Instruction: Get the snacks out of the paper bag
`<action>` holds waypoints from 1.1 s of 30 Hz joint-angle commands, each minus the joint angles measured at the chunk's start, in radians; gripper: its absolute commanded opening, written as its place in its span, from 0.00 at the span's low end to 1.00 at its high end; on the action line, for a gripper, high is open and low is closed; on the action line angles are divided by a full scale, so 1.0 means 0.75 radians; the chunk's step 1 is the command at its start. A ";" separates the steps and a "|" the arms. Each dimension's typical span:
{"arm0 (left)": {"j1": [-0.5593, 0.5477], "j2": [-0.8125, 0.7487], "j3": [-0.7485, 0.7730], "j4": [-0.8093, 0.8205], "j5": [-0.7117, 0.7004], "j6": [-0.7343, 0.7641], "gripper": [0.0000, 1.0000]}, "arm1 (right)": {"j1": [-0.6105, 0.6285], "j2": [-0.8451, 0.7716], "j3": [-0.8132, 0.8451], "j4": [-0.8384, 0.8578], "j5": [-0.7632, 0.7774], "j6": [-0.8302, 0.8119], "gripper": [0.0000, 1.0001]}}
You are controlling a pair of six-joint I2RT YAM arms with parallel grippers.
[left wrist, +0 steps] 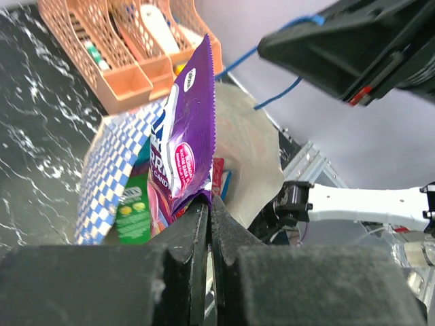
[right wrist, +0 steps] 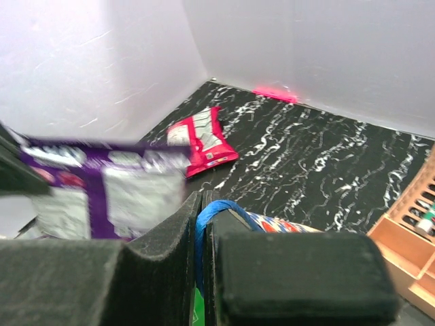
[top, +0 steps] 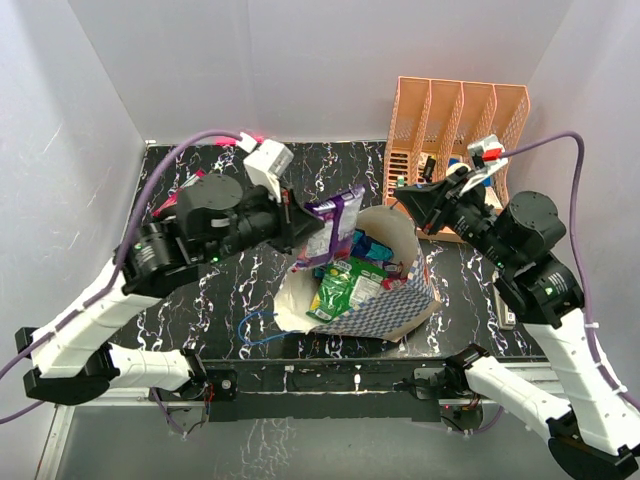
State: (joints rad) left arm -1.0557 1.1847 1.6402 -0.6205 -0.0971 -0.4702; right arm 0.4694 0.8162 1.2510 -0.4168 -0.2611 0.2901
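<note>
Purple snack packet (top: pixel 335 215) hangs just above paper bag (top: pixel 395 305) at frame centre, one edge clamped in left gripper (left wrist: pixel 209 204). Right gripper (right wrist: pixel 202 204) is pinched on blue cord handle (right wrist: pixel 217 206), prob. to keep bag mouth open. Green packet (top: pixel 340 285) & others are inside.

Our left arm (top: pixel 95 320) and right arm (top: pixel 585 365) have white lower links and black rounded joints. Just behind each gripper sits a white camera block (top: pixel 268 160), with a purple cable (top: pixel 572 135) trailing back. The left gripper (top: pixel 300 228) and right gripper (top: pixel 405 198) are black wedges with dark, felt-like fingers (left wrist: pixel 166 272).
</note>
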 commanded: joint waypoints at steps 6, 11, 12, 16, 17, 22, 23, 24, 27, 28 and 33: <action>0.005 0.022 0.341 -0.116 -0.342 0.284 0.00 | 0.002 -0.117 -0.007 0.151 0.228 0.008 0.07; 0.005 0.114 0.419 -0.150 -0.579 0.415 0.00 | 0.002 -0.112 -0.003 0.145 0.228 0.005 0.07; 0.004 0.127 0.409 -0.137 -0.626 0.477 0.00 | 0.002 -0.111 -0.002 0.145 0.225 0.004 0.07; 0.031 0.143 0.352 -0.029 -0.797 0.646 0.00 | 0.002 -0.107 0.015 0.131 0.221 -0.006 0.07; 0.056 0.143 0.334 0.002 -0.804 0.673 0.00 | 0.002 -0.106 0.021 0.125 0.225 -0.009 0.07; 0.433 0.191 0.287 0.018 -0.492 0.580 0.00 | 0.001 -0.114 0.028 0.116 0.235 -0.013 0.07; 0.501 0.206 0.270 0.023 -0.449 0.553 0.00 | 0.002 -0.112 0.029 0.117 0.232 -0.013 0.07; 0.549 0.220 0.249 0.034 -0.440 0.536 0.00 | 0.002 -0.112 0.029 0.116 0.229 -0.013 0.07; 0.691 0.239 0.202 0.058 -0.372 0.433 0.00 | 0.002 -0.114 0.027 0.111 0.227 -0.014 0.07; 0.768 0.239 0.184 0.068 -0.292 0.377 0.00 | 0.002 -0.115 0.025 0.109 0.228 -0.013 0.07; 1.156 0.282 0.032 0.156 0.037 0.081 0.00 | 0.001 -0.116 0.033 0.098 0.229 -0.032 0.07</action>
State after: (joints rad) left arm -0.3759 1.3933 1.7195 -0.6079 -0.2882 -0.2070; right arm 0.4694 0.7605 1.2266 -0.4538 -0.1028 0.2878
